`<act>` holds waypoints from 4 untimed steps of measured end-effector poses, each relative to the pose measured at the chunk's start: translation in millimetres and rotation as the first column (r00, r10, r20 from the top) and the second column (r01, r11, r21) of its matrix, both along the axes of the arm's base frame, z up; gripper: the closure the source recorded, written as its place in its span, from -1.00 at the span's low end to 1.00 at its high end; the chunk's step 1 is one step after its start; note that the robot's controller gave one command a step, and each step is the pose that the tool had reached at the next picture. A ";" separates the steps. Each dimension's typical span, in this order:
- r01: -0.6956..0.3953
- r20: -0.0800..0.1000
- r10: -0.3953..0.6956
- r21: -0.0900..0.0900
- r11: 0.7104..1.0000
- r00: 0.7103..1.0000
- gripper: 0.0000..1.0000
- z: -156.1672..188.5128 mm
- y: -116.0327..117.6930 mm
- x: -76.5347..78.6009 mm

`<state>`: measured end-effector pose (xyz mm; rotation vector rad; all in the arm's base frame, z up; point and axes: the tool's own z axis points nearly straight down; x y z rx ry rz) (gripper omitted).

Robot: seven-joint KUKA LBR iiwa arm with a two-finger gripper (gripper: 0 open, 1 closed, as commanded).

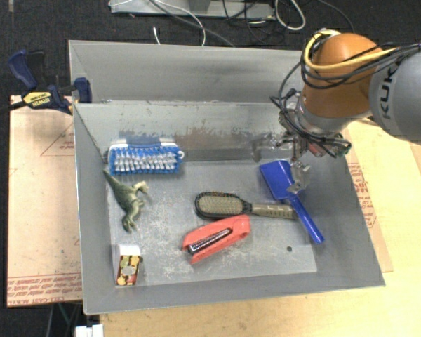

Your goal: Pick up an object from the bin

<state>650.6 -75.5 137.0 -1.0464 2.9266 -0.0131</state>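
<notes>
camera view: arm reaches from right, claw (298, 180) pointing down over blue scoop (274, 177), grip untellable.

I am reaching the arm (400, 83) in from 2 o'clock, its orange-covered wrist (337, 62) pointing down, the gripper (297, 180) hanging at 3 o'clock.

The pincer (297, 182) hangs over the blue scoop (275, 177) at right.
</notes>
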 end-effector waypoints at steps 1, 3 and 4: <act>0.423 -0.026 -0.423 0.005 0.906 0.906 -1.00 -63.4 43.0 -67.8; 0.440 -0.030 -0.440 0.008 0.898 0.897 1.00 -66.1 76.2 -50.1; 0.440 -0.030 -0.440 0.008 0.898 0.898 1.00 -66.1 76.2 -50.1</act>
